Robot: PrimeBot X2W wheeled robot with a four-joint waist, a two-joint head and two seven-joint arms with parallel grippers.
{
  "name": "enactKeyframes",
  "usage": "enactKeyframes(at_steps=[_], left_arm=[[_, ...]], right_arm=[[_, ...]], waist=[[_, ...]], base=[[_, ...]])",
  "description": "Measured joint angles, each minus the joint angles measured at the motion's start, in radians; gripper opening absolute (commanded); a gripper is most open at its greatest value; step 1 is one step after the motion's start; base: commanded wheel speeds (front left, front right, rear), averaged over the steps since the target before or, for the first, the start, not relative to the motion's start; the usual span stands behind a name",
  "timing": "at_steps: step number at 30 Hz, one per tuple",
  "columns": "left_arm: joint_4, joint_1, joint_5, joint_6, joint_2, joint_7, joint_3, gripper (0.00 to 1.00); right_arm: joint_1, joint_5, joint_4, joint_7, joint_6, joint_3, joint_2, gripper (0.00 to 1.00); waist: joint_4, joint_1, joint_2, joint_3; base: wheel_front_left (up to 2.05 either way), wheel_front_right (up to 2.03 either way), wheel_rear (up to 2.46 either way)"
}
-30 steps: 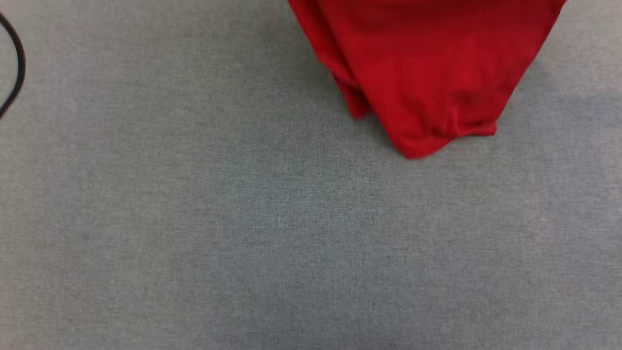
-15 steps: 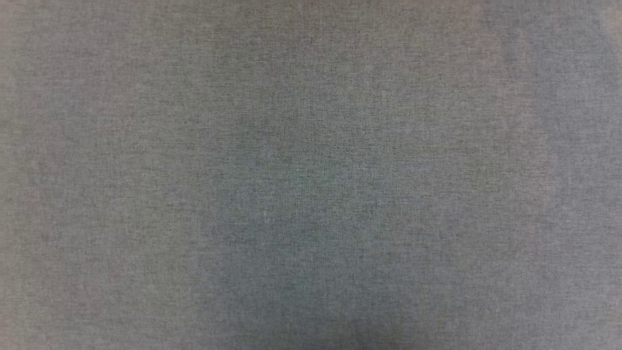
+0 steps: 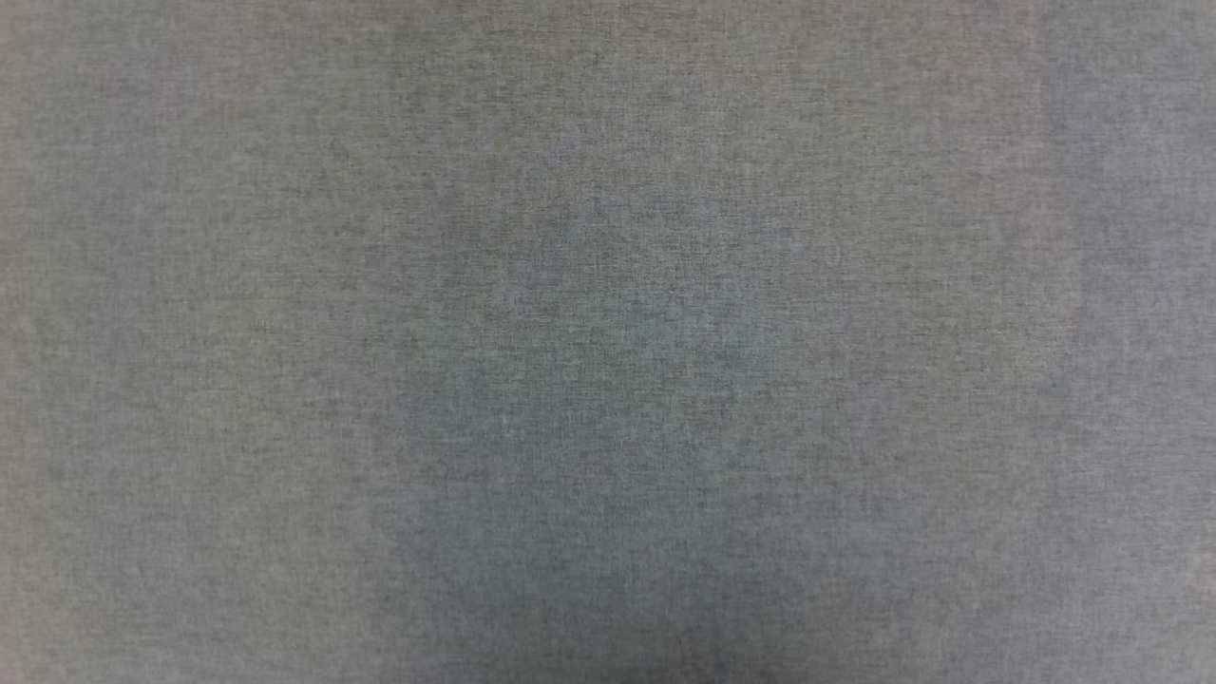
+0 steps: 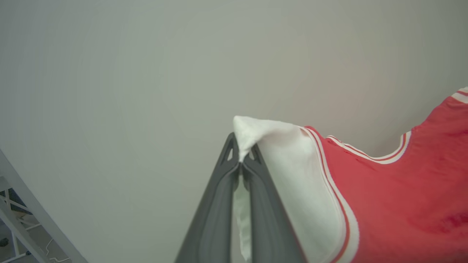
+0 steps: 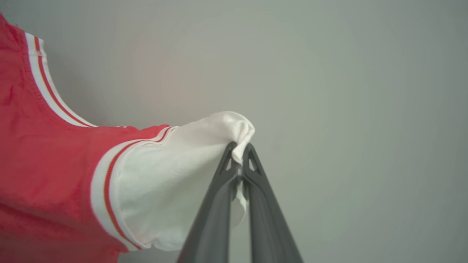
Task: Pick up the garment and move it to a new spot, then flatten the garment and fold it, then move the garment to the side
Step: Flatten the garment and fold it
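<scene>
Left claw pinches garment white sleeve; right claw pinches other sleeve. Pale frame, possibly rack, in background.

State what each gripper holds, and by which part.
Both hold the garment: the left gripper pinches one white sleeve tip, the right gripper the other.

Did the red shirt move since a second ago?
Yes, it moved with the grippers. Earlier the head view had the shirt at its top and a cable at its left; now it looks at grey table, so the camera itself probably turned too.
</scene>
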Motion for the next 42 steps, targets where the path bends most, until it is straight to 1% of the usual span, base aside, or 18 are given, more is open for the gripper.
enactKeyframes(at_steps=[3,7,12,18,23,26,29,34,37,42], left_arm=[[0.019,0.049,-0.013,-0.004,-0.001,-0.024,-0.016,0.0],[0.022,0.139,-0.035,-0.004,0.002,-0.044,-0.054,0.0],[-0.01,0.275,-0.087,-0.004,0.028,-0.081,-0.095,0.0],[-0.067,0.479,-0.136,-0.004,0.059,-0.119,-0.125,0.0],[-0.126,0.684,-0.159,0.002,0.087,-0.137,-0.136,0.0],[-0.175,0.81,-0.187,0.022,0.099,-0.141,-0.137,0.0],[-0.233,0.95,-0.213,0.044,0.125,-0.146,-0.129,0.0],[-0.342,1.163,-0.255,0.098,0.171,-0.15,-0.125,0.0],[-0.407,1.276,-0.267,0.133,0.19,-0.15,-0.128,0.0],[-0.458,1.421,-0.279,0.174,0.222,-0.15,-0.147,0.0]], right_arm=[[0.027,0.031,0.028,-0.032,0.0,0.044,0.012,0.0],[0.105,0.076,0.055,-0.078,0.0,0.092,0.03,0.0],[0.229,0.142,0.062,-0.131,0.0,0.153,0.03,0.0],[0.417,0.23,0.025,-0.18,0.0,0.225,0.016,0.0],[0.595,0.294,-0.034,-0.214,0.0,0.273,-0.015,0.0],[0.704,0.313,-0.076,-0.225,0.0,0.301,-0.036,0.0],[0.822,0.341,-0.116,-0.236,0.0,0.313,-0.056,0.0],[1.004,0.361,-0.182,-0.24,0.0,0.322,-0.106,0.0],[1.122,0.37,-0.216,-0.24,0.0,0.312,-0.137,0.0],[1.278,0.39,-0.251,-0.24,0.0,0.262,-0.168,0.0]], waist=[[-0.005,0.0,0.0,-0.003],[-0.008,0.0,0.0,-0.022],[-0.009,-0.0001,0.0,-0.066],[-0.005,-0.0001,0.0,-0.136],[-0.001,-0.0001,0.0,-0.207],[0.002,-0.0002,0.0,-0.25],[0.003,-0.0002,0.0,-0.294],[0.004,-0.0003,0.0,-0.364],[0.005,-0.0003,0.0,-0.404],[0.004,-0.0002,0.0,-0.458]], base=[[0.0,0.0,0.0],[0.0,0.0,0.0],[0.0,0.0,0.0],[0.0,0.0,0.0],[0.0,0.0,0.0],[0.0,0.0,0.0],[0.0,0.0,0.0],[0.0,0.0,0.0],[0.0,0.0,0.0],[0.0,0.0,0.0]])
